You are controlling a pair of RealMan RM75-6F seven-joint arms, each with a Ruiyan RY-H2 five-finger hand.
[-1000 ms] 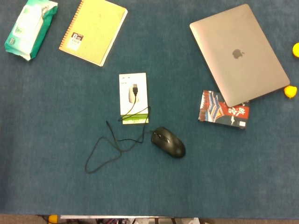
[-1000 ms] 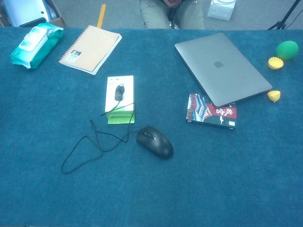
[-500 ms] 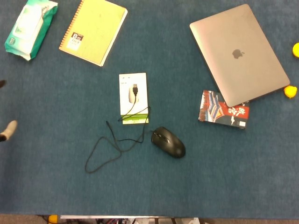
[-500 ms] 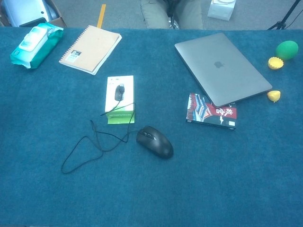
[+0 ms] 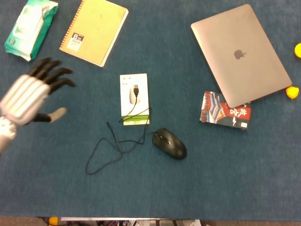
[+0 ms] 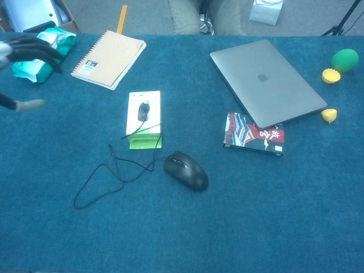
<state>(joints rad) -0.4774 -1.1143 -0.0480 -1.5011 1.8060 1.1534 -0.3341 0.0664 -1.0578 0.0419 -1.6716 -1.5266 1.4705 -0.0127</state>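
**Silver palm, black fingers**

Only the left hand (image 5: 29, 96) shows. Its back is a silvery, metallic shell crossed by lengthwise ridges or grooves, with a soft sheen. The fingers (image 5: 52, 73) are slim and black, looking segmented, and darker than the rest. The thumb is black along its length and ends in a pale grey tip. Below the palm a silver-grey wrist section runs off the picture's edge. In the chest view the hand (image 6: 23, 57) appears only partly, blurred: dark fingers and the pale thumb tip.
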